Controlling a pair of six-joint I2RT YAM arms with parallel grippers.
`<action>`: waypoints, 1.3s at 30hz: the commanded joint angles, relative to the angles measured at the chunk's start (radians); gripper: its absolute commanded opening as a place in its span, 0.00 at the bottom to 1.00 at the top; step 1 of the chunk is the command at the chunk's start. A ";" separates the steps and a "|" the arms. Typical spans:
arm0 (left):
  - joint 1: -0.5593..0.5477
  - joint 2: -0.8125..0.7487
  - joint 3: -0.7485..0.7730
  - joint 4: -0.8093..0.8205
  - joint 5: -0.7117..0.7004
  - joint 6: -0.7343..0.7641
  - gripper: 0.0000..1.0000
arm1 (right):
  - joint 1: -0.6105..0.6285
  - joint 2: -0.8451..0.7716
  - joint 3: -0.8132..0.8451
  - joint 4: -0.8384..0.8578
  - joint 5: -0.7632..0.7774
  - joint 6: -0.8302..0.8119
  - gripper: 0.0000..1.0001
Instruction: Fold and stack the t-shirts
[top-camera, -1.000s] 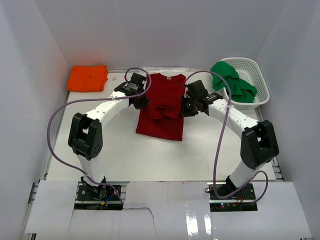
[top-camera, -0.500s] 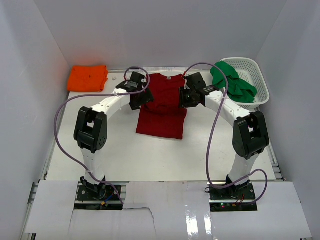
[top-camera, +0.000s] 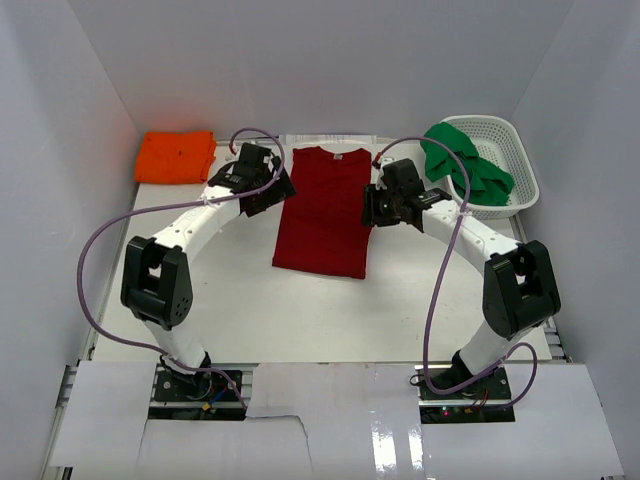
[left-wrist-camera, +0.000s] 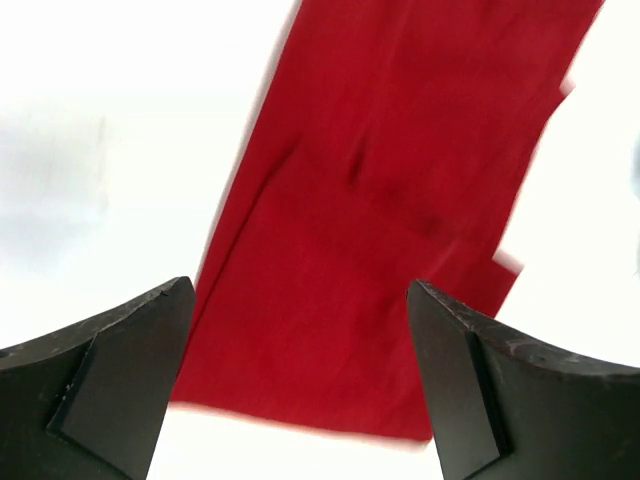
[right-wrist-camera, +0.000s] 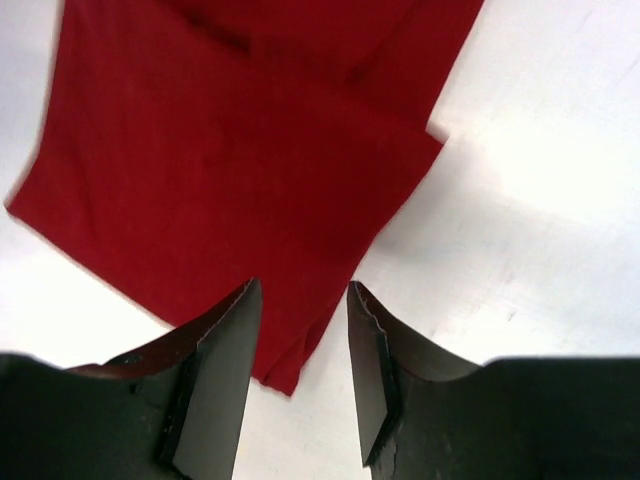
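Your left gripper (left-wrist-camera: 300, 385) has its fingers spread wide with nothing between them. It hangs over the left edge of the dark red t-shirt (top-camera: 325, 210). Your right gripper (right-wrist-camera: 300, 370) has its fingers apart by a narrower gap, also holding nothing, and it sits over the shirt's right edge. The dark red t-shirt lies flat on the table (top-camera: 300, 300) between the two grippers as a long, narrow rectangle, collar toward the far wall. Farther out, the orange t-shirt (top-camera: 176, 156) lies folded at the far left corner. The green t-shirt (top-camera: 462, 160) sits crumpled in the white basket (top-camera: 529, 178) at the far right, spilling over its left rim.
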 joint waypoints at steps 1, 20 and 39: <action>0.001 -0.127 -0.170 -0.025 0.085 0.018 0.98 | -0.002 -0.029 -0.127 -0.027 -0.140 0.049 0.46; 0.001 -0.333 -0.718 0.300 0.142 0.024 0.98 | 0.018 -0.043 -0.456 0.280 -0.307 0.163 0.46; 0.001 -0.174 -0.752 0.426 0.093 0.011 0.79 | 0.026 0.063 -0.408 0.312 -0.317 0.145 0.08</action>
